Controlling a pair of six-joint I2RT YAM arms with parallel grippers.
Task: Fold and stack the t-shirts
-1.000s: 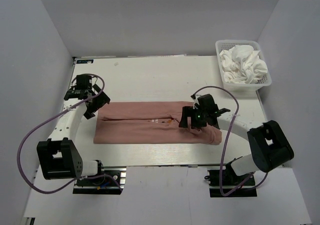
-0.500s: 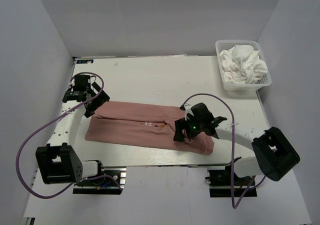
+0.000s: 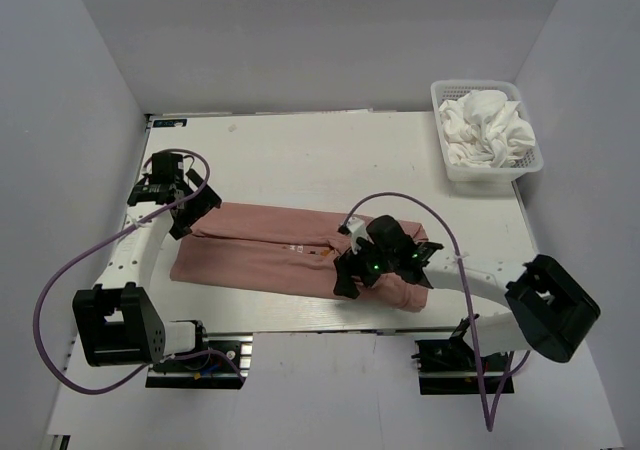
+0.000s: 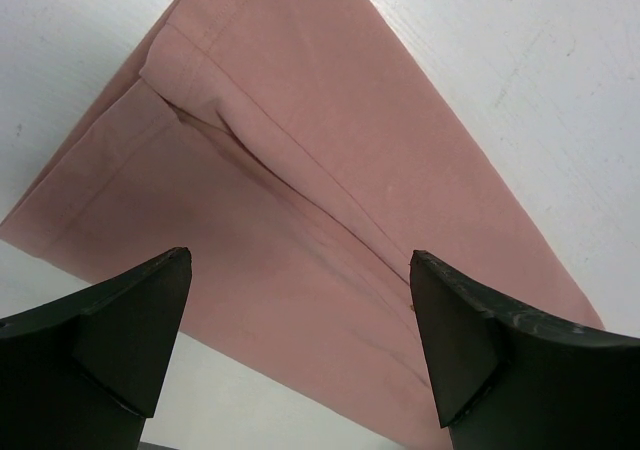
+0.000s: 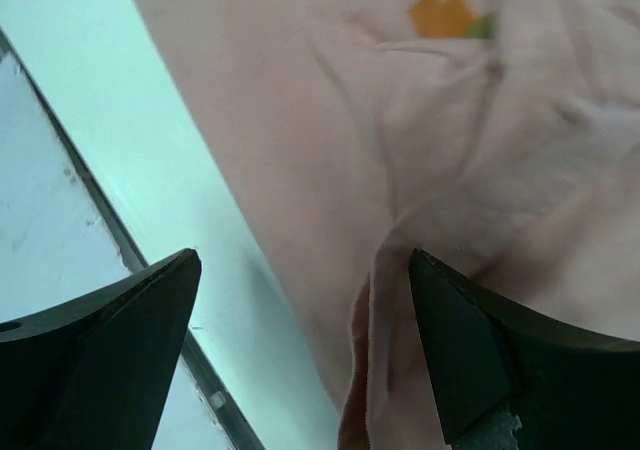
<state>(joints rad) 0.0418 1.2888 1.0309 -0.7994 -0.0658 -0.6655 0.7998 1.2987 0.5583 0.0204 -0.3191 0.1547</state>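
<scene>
The pink tee [image 3: 290, 255] lies across the near half of the table [image 3: 300, 150] as a long band, its sides already turned in lengthwise. Its end toward the table's right side looks bunched, not flat. By my judgement the task is at an early stage: this tee needs its crosswise folds, the white tees [image 3: 485, 130] sit crumpled in the basket [image 3: 440, 88] at the table's far right corner, and no stack exists yet. The left gripper [image 3: 197, 210] hovers over the band's end at the table's left side, jaws spread wide and empty. The right gripper [image 3: 348, 275] hangs by the table's near edge over the band's rumpled part, jaws likewise spread, pinching nothing. The chest graphic [image 3: 322, 253] and its white text are too small to read; no brand shows.
</scene>
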